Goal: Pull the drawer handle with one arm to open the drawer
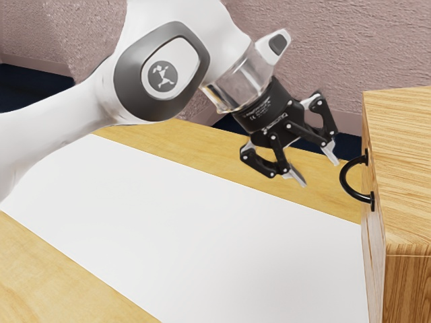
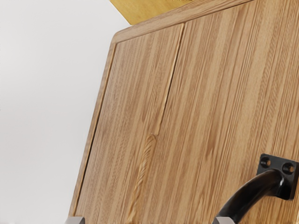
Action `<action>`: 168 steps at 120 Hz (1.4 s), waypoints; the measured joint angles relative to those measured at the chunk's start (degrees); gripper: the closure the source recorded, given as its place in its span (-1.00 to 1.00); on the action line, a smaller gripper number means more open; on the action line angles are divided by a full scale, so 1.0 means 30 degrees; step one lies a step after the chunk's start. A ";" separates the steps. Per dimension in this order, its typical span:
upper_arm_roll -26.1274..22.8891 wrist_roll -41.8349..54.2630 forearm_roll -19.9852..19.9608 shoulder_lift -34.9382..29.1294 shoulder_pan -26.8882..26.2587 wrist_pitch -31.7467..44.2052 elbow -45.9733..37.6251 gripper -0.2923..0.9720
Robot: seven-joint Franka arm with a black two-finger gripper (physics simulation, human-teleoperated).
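A wooden cabinet stands at the exterior view's right, its drawer front facing the arm. A black curved handle sticks out from that front; in the wrist view the handle ends in a square mounting plate. My black gripper hangs open just to the handle's left, a short gap away and apart from it. Its fingers point toward the drawer front with nothing between them. The drawer front sits flush with the cabinet face.
A white mat covers most of the wooden table. The cabinet stands at the mat's right edge. A textured pinkish wall runs behind the table.
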 joint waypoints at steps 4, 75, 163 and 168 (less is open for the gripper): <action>-0.0017 -0.0040 -0.0030 -0.0155 -0.0023 0.0228 -0.0122 0.05; -0.0393 -0.0515 -0.0487 -0.0554 -0.0728 0.2720 -0.1943 0.21; 0.1397 -0.0772 -0.0449 -0.4649 -0.0089 0.1506 -0.6104 0.51; 0.1466 -0.0775 -0.0437 -0.4810 -0.0067 0.1403 -0.6322 0.51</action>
